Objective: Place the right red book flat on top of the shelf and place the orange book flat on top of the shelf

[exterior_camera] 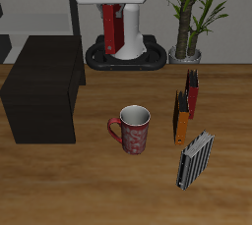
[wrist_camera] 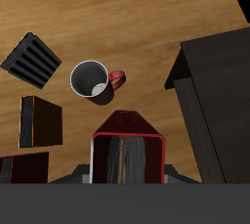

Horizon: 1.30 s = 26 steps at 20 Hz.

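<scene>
My gripper [exterior_camera: 112, 11] is shut on the right red book [exterior_camera: 119, 30], which hangs on edge high above the back of the table, in front of the robot base. In the wrist view the right red book [wrist_camera: 127, 152] sits between my fingers, its page edges facing the camera. The shelf [exterior_camera: 39, 99] is a low black box off to one side, its flat top bare; it also shows in the wrist view as the shelf [wrist_camera: 217, 91]. The orange book [exterior_camera: 181, 118] stands upright on the other side of the mug, and appears again as the orange book [wrist_camera: 41, 120].
A red patterned mug [exterior_camera: 133, 130] stands mid-table. A darker red book [exterior_camera: 193, 89] stands just behind the orange one. A black-and-white striped book [exterior_camera: 194, 160] lies nearer the front edge. A potted plant [exterior_camera: 189, 18] is at the back, with pale shelving [exterior_camera: 39, 3] behind the black box.
</scene>
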Available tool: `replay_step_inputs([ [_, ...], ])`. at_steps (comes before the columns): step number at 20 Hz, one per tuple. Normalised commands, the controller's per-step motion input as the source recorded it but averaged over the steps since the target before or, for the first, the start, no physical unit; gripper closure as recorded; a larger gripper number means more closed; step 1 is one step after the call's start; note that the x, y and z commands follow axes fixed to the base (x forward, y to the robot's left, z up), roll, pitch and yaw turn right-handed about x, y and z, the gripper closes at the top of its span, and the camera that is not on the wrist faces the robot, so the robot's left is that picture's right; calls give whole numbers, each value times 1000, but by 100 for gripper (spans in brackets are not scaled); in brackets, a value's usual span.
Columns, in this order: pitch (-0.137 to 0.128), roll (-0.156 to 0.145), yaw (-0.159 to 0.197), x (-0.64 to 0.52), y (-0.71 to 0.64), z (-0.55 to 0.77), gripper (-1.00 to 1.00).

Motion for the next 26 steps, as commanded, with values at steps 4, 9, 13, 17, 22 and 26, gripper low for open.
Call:
replay_step_inputs([
  [4, -12, 23, 45, -256, 14, -6, 100],
  [9, -24, -32, 47, -335, -32, 85, 100],
  [13, 25, -225, 0, -39, -393, 142, 100],
  [17, -21, -186, 10, -165, -299, 173, 100],
  [22, 14, -90, -15, -181, -166, 58, 100],
  [26, -5, -136, -18, -213, -304, 42, 100],
])
